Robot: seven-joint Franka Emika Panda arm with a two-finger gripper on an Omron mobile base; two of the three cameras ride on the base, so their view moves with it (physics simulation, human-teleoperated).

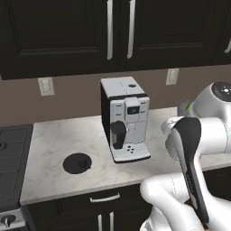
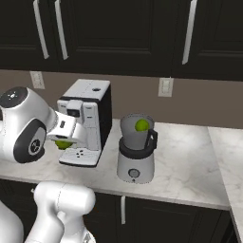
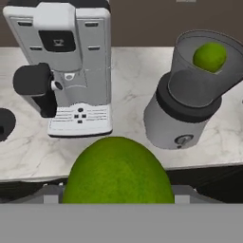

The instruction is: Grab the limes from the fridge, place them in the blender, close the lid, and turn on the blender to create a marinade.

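We are looking forward and down from behind the arm, left and right, both views sharing the worktop and coffee machine; from the hand we are facing the gap between the coffee machine and the blender closer in.

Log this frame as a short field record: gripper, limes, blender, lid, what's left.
gripper: closed on a lime, short of the counter edge
second lime: inside the blender jar
blender: upright on the counter, right of the coffee machine, jar open
lid: flat on the counter, left of the coffee machine
left to do: drop held lime in, fit lid, switch on
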